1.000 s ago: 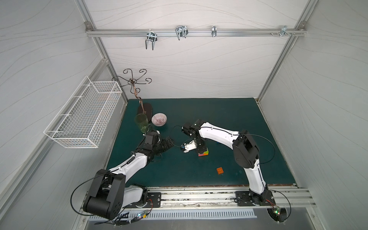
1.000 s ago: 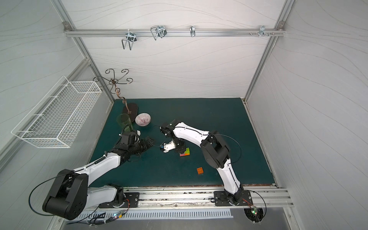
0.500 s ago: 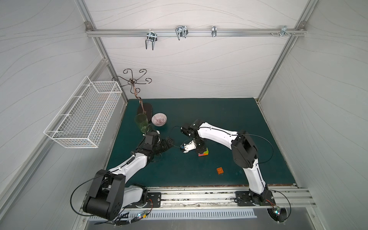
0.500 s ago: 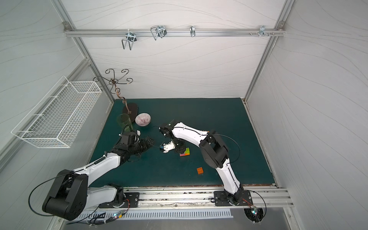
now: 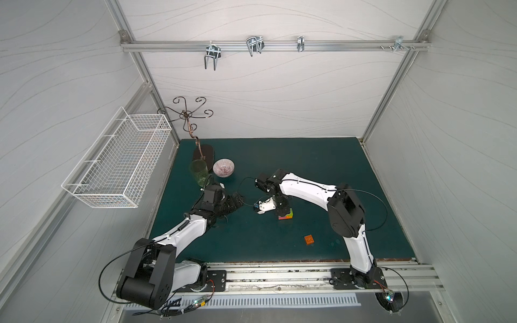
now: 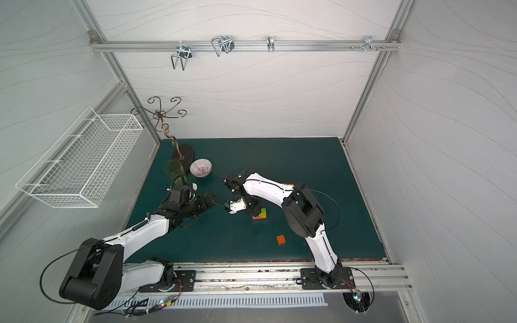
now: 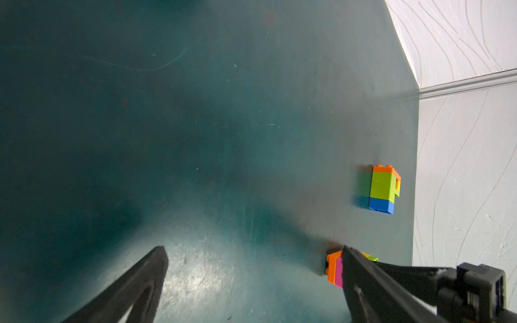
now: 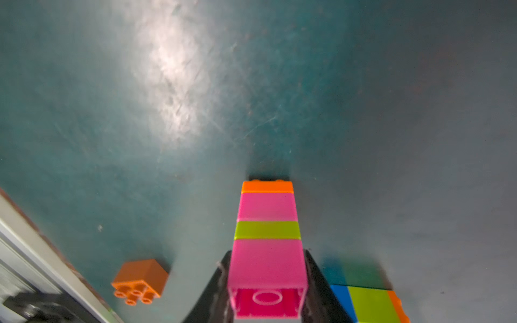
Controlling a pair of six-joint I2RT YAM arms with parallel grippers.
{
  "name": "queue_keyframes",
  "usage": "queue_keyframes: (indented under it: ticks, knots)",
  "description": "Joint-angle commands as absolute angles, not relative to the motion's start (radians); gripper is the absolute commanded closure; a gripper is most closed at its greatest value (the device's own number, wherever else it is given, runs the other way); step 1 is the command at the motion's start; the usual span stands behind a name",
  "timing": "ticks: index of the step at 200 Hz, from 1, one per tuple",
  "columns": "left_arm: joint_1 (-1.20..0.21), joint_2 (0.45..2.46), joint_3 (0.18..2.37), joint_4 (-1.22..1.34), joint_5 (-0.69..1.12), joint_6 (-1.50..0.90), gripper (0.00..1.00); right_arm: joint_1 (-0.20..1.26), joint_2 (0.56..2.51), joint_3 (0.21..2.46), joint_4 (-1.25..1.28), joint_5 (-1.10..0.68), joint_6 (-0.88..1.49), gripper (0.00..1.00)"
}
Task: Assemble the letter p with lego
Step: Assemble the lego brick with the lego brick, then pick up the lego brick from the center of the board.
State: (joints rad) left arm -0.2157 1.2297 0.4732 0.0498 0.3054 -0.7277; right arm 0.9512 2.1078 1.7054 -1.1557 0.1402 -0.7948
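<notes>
Lego stack (image 8: 267, 229) consists of four bricks in the order magenta, lime green, magenta, orange. It stands inverted near the middle of the surface (image 5: 279, 156), somewhat toward the front edge. The orange end points down and meets its own shadow on the surface. The hollow underside of the uppermost magenta brick faces the right wrist camera.

The right gripper (image 8: 266, 253) points downward over the stack. Its jaws flank the uppermost magenta brick closely on both sides. Whether they press on the brick or stand just clear of it cannot be told.

A second lego assembly (image 7: 382, 190) of blue, lime green and orange bricks lies on its side well apart from the stack, behind it and to the right. A loose orange brick (image 5: 308, 239) lies alone nearer the front edge, well apart from the stack.

The left gripper (image 7: 253, 249) sits low over the surface on the left side of the stack, pointing toward it. Its jaws are spread wide with nothing between them.

A patterned bowl (image 5: 223, 167), a green glass (image 5: 199, 173) and a metal stand (image 5: 202, 152) occupy the back left corner of the surface.
</notes>
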Motion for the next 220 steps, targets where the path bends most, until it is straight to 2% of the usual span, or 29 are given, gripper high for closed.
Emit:
queue_keyframes:
  ticks: [1,3,6,11,65,99,114,127,151,181,220]
  knots:
    - [-0.209,1.209,0.474,0.071,0.293,-0.704,0.01,0.944,2.152,1.691,-1.119,0.04,-0.763,0.26]
    - [-0.209,1.21,0.474,0.071,0.294,-0.704,0.01,0.943,2.149,1.694,-1.121,0.04,-0.76,0.21]
    - [-0.21,1.209,0.473,0.071,0.294,-0.704,0.01,0.943,2.145,1.698,-1.123,0.034,-0.759,0.05]
    - [-0.209,1.209,0.474,0.071,0.295,-0.704,0.01,0.941,2.14,1.708,-1.13,0.021,-0.76,0.01]
    - [-0.209,1.202,0.469,0.085,0.304,-0.698,0.01,0.916,1.985,1.68,-1.087,-0.049,-0.668,0.01]
    - [-0.217,1.182,0.46,0.095,0.307,-0.689,0.01,0.87,1.747,1.472,-0.91,-0.134,-0.468,0.01]
    - [-0.242,1.177,0.465,0.084,0.288,-0.677,0.01,0.852,1.615,1.337,-0.787,-0.062,-0.3,0.01]
    - [-0.283,1.174,0.475,0.067,0.256,-0.668,0.01,0.846,1.518,1.254,-0.735,0.033,-0.125,0.01]
    - [-0.382,1.174,0.489,0.053,0.193,-0.674,0.01,0.815,1.416,1.19,-0.827,0.163,0.137,0.01]
    - [-0.517,1.173,0.552,-0.018,0.107,-0.68,0.01,0.782,1.326,1.098,-0.911,0.153,0.372,0.01]
    - [-0.665,1.108,0.593,-0.143,0.036,-0.693,0.01,0.78,1.132,0.811,-0.778,0.093,0.57,0.01]
